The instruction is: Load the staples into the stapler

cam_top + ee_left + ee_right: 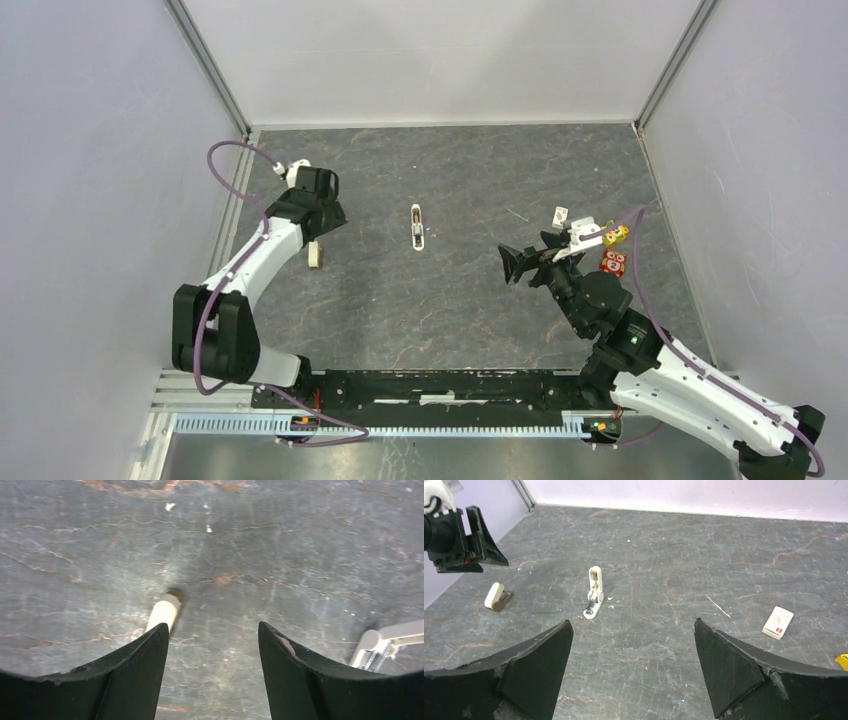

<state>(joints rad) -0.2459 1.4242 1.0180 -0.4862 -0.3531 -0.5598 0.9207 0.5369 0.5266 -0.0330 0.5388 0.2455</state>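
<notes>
Cream plastic stapler (417,226) lies hinged open mid-table (480,320). Small whitish staple box with red mark (778,622) sits right of it, well apart; thin pale staple strip (717,606) lies between them. Left gripper (212,626) fingers apart, empty, near small cream-and-brown piece (494,596) at left. Right gripper (632,622) spread wide, empty, right of centre.

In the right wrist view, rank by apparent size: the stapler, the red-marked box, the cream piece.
1. stapler, clearly largest.
2-3. red-marked box and cream piece: they look alike, so unranked.
</notes>
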